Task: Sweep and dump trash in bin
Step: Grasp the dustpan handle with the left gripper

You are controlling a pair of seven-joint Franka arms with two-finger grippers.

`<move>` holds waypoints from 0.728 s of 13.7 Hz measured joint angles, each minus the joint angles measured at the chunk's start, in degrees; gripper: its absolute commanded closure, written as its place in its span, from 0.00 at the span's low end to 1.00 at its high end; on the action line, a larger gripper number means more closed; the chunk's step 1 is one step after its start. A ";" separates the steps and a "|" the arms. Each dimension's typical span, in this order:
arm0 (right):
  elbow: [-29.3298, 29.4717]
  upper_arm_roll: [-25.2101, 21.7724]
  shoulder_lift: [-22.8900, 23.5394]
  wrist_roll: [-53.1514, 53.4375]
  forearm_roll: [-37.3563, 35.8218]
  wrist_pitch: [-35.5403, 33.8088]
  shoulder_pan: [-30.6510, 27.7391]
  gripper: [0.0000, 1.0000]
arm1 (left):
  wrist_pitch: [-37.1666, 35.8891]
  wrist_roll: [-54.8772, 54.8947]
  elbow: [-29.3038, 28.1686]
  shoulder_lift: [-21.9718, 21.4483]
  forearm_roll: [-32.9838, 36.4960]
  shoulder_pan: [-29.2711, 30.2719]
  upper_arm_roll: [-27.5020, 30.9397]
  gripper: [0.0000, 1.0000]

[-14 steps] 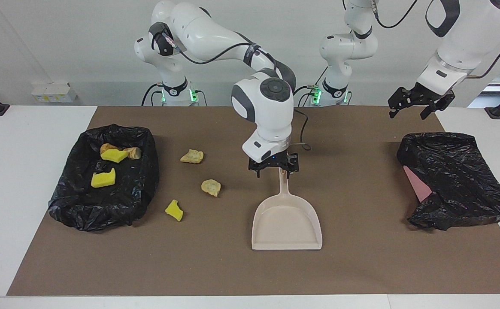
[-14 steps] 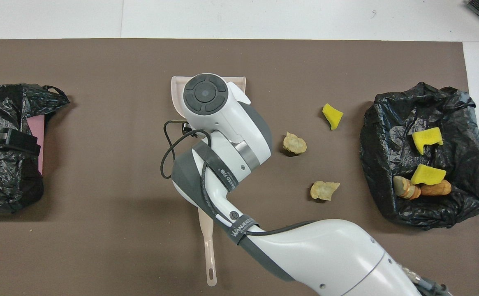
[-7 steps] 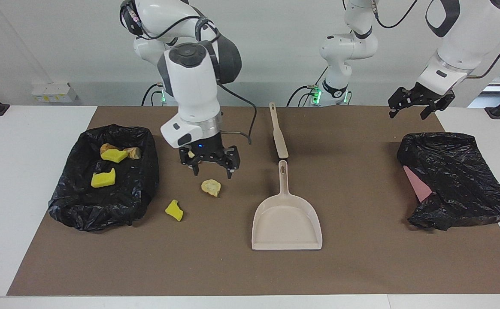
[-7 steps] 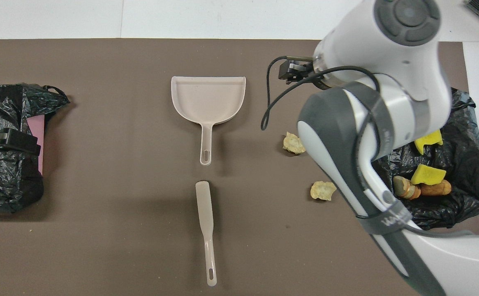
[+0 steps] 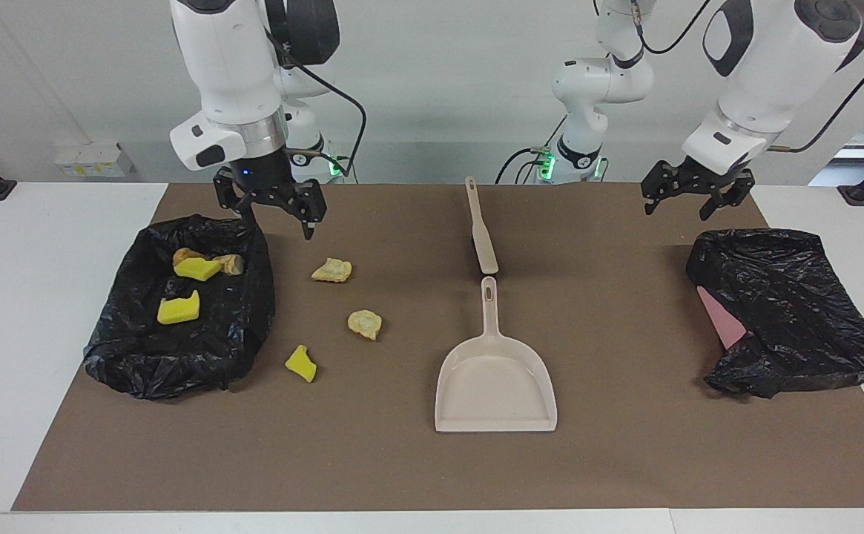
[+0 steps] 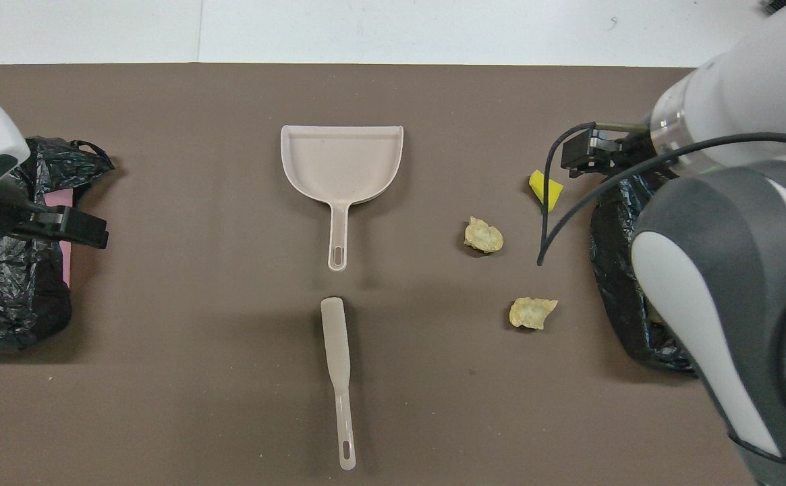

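Brown mat (image 5: 624, 460) holds three trash chunks (image 5: 364, 323); my right gripper (image 5: 270, 204) and left gripper (image 5: 687, 194) hover spread, empty.

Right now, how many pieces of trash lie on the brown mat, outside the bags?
3: a tan lump nearest the robots, a second tan lump, and a yellow bit farthest from them, beside the black bag.

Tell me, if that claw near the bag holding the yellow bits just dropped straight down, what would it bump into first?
Probably the brown mat just beside the black bag, or the yellow bit there. The right gripper hangs open, pointing down, over the mat by that yellow bit; depth is hard to judge. It holds nothing.
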 measured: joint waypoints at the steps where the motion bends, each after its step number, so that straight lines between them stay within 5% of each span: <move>1: -0.10 -0.02 -0.57 -0.02 0.00 -0.18 -0.67 0.00 | 1.94 -1.42 -1.24 0.34 -0.02 -1.38 -0.05 0.00; 10: -6.28 -0.02 -7.86 -0.03 0.11 -2.96 -2.81 0.00 | 21.31 -18.09 -9.28 7.97 -0.06 -13.75 -0.34 0.00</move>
